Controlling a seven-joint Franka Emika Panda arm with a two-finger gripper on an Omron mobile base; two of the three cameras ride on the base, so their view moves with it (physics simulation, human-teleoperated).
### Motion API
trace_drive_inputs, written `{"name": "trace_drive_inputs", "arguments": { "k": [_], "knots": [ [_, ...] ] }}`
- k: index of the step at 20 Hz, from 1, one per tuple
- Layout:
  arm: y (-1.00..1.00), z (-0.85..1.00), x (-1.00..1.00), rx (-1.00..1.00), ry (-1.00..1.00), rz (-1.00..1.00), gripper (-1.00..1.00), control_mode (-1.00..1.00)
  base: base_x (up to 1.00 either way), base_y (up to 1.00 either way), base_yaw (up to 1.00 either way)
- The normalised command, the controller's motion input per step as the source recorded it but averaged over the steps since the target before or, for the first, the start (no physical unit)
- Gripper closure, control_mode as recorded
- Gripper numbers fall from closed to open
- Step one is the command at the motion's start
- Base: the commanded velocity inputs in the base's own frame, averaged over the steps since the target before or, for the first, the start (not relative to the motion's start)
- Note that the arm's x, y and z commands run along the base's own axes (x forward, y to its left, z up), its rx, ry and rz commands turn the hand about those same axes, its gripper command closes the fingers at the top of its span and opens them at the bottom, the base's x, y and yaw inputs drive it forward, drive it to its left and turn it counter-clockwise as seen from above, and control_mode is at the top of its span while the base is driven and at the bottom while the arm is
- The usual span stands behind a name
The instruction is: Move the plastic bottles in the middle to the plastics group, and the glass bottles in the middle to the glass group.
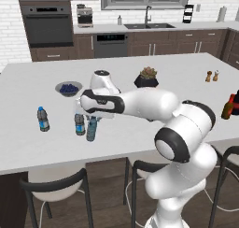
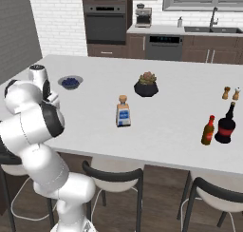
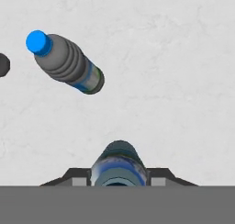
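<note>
On the left of the big white table point(image 1: 28, 147) stands a small dark-grey water bottle with a blue band and blue cap point(image 1: 43, 119), all by itself. A bit to the right stands a second small dark-grey water bottle with a blue band point(image 1: 80, 124). Just beside it, almost touching, is the slim light-blue plastic bottle point(image 1: 92, 129).

The end effector point(image 3: 119, 179) sits right over that light-blue bottle. In the hand view its two dark fingers point(image 3: 75, 176) are on either side of the bottle's top, close against it. So it looks like it is holding the bottle, which stands on the table next to the grey ones.

Behind the bottles is a grey bowl with dark blue berries point(image 1: 69, 88). The white robot arm point(image 1: 144, 103) reaches across the table from the right.

Near the middle of the table is a squarish clear glass bottle with a white-and-blue label and tan stopper point(image 2: 123, 111). It stands upright, alone. Behind it sits a black pot with a small plant point(image 2: 146, 85).

Far to the right stands a slim amber-brown bottle with a red cap point(image 2: 208, 130). Just beside it is a dark, nearly black bottle with a red band round its lower part point(image 2: 226, 124). Behind them are two small salt and pepper shakers point(image 2: 231, 93).
</note>
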Motion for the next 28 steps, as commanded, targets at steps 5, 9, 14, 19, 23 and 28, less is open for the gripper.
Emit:
{"name": "trace_drive_inputs", "arguments": {
  "k": [5,9,14,19,23,28],
  "knots": [
    [0.34,-0.33,0.13,0.00,-0.03,0.00,1.00,-1.00,0.00,0.00,0.00],
    [0.28,-0.27,0.15,0.00,0.00,0.00,1.00,-1.00,0.00,0.00,0.00],
    [0.19,-0.30,0.02,0.00,0.00,0.00,1.00,-1.00,0.00,0.00,0.00],
    [0.14,-0.29,0.00,0.00,0.00,0.00,1.00,-1.00,0.00,0.00,0.00],
    [0.12,-0.24,0.00,0.00,0.00,0.00,1.00,-1.00,0.00,0.00,0.00],
    [-0.08,-0.26,-0.01,0.00,0.00,0.00,1.00,-1.00,0.00,0.00,0.00]
  ]
}}
